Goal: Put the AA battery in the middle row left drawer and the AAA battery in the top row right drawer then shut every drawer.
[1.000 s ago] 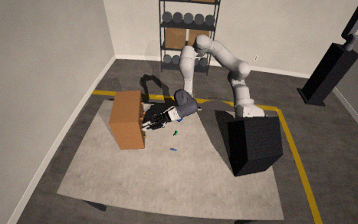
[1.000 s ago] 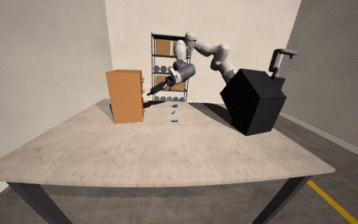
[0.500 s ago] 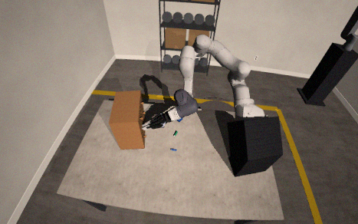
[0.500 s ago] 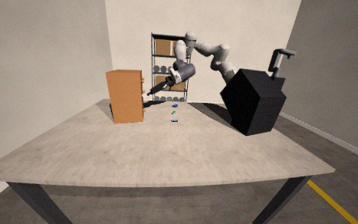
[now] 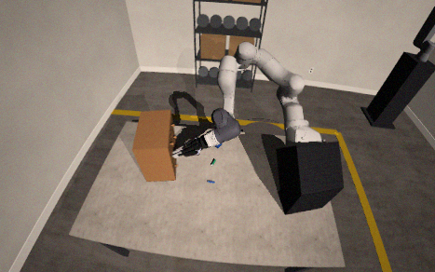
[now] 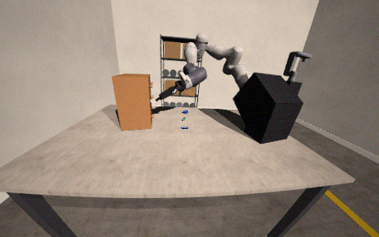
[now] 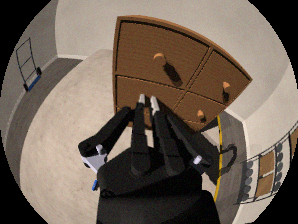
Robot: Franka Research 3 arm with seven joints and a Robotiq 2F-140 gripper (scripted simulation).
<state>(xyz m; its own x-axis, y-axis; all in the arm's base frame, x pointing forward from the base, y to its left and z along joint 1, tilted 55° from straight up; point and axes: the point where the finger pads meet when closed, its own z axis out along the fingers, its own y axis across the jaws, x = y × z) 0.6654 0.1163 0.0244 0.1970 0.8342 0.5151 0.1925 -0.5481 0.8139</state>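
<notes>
The orange-brown chest [image 5: 155, 144] [image 6: 133, 101] [image 7: 135, 45] stands upright at the table's left, its drawer fronts facing the arm. The drawers in view look pushed in. My gripper [image 5: 175, 154] [image 6: 157, 99] [image 7: 146, 100] is at the front of the middle row's left drawer, its fingers closed to a narrow gap on that drawer's knob, which the fingertips hide. A blue battery-like piece [image 5: 210, 182] [image 6: 185, 127], a green and black one [image 5: 213, 162] [image 6: 183, 118] and another blue piece [image 5: 218, 145] [image 6: 185, 111] lie on the table; which is AA or AAA I cannot tell.
A large black block [image 5: 308, 172] [image 6: 269, 109] stands at the table's right, by the arm's base. The top-left knob [image 7: 159, 57], top-right knob [image 7: 226, 85] and middle-right knob [image 7: 201, 115] stick out near my fingers. A shelf rack [image 5: 227, 32] stands behind the table.
</notes>
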